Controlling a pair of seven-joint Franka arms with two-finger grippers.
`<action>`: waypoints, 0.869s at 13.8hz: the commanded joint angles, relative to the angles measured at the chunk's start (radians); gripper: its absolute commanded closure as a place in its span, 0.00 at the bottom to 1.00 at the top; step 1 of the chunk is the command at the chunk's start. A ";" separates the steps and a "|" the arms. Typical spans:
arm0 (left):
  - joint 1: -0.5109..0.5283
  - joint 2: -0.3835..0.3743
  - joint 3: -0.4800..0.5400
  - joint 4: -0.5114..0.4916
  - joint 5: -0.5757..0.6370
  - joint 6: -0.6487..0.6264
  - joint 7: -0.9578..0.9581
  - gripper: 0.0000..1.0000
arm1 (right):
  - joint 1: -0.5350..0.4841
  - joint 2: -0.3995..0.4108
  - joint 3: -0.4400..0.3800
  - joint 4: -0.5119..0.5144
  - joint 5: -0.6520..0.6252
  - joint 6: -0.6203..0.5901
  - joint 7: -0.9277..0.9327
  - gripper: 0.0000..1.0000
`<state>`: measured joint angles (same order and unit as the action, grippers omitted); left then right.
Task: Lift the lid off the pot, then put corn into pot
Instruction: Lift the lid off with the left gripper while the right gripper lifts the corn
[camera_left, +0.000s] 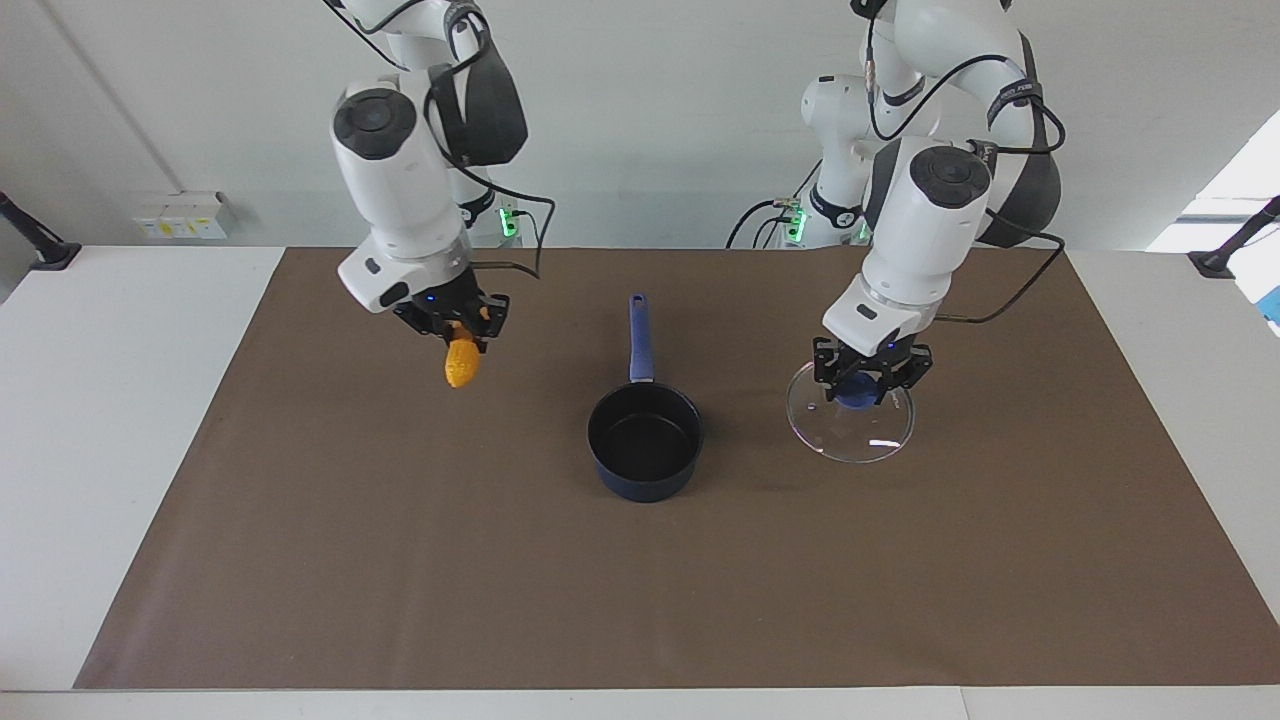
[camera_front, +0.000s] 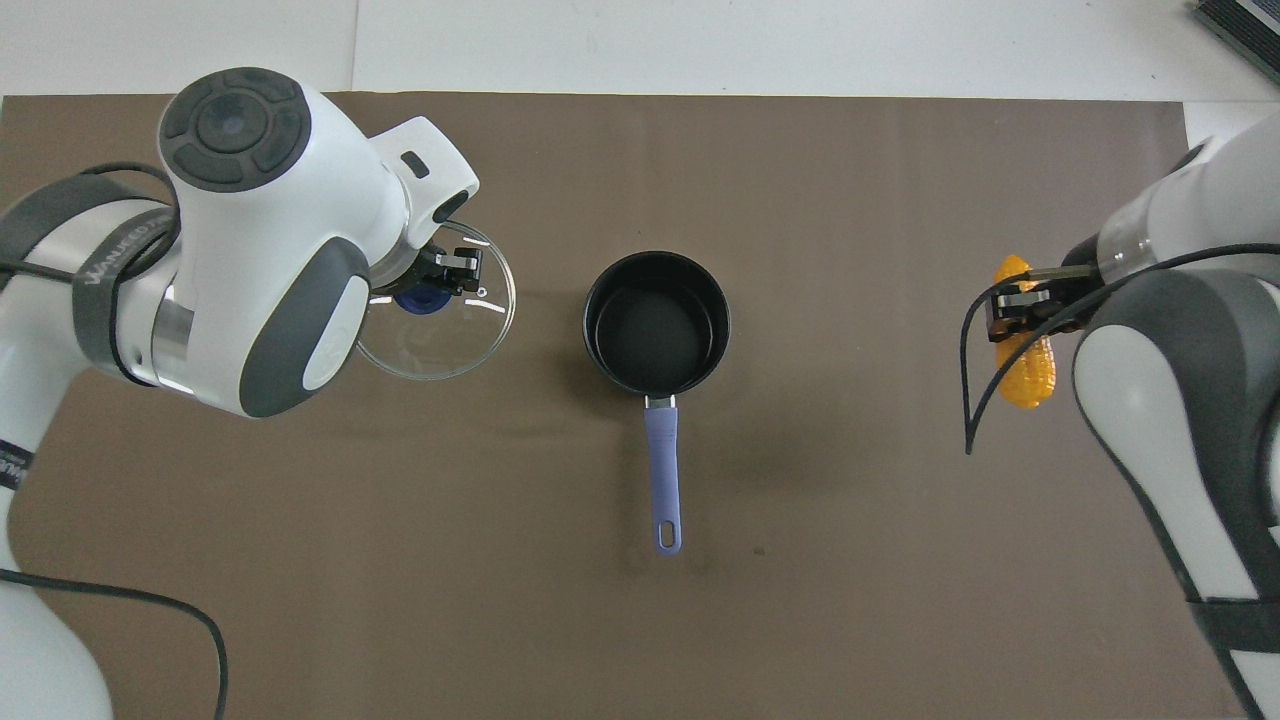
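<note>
The pot (camera_left: 645, 478) stands open and empty in the middle of the brown mat, its long blue handle (camera_left: 640, 335) pointing toward the robots; it also shows in the overhead view (camera_front: 655, 325). The lid (camera_left: 850, 435) hangs in the air over the mat beside the pot, toward the left arm's end (camera_front: 440, 345). My left gripper (camera_left: 860, 390) is on its blue knob, fingers closed around it. My right gripper (camera_left: 462, 335) is shut on the top of the orange-yellow corn (camera_left: 461, 368), which hangs in the air over the mat toward the right arm's end (camera_front: 1028, 375).
The brown mat (camera_left: 640, 600) covers most of the white table. Black camera stands sit at both back corners of the table (camera_left: 40, 245). Cables hang from both arms.
</note>
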<state>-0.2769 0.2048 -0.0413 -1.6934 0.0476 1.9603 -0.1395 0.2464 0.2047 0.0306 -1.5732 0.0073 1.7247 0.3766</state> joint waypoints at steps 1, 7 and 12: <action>0.053 -0.094 -0.011 -0.146 -0.012 0.084 0.069 1.00 | 0.050 0.155 0.000 0.191 0.007 0.005 0.108 1.00; 0.198 -0.139 -0.011 -0.233 -0.043 0.098 0.207 1.00 | 0.151 0.340 0.000 0.373 0.007 0.098 0.278 1.00; 0.306 -0.148 -0.011 -0.342 -0.116 0.202 0.297 1.00 | 0.209 0.424 0.008 0.363 0.007 0.168 0.291 1.00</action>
<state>-0.0156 0.1029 -0.0410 -1.9422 -0.0274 2.0855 0.1011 0.4435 0.5723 0.0317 -1.2419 0.0073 1.8572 0.6458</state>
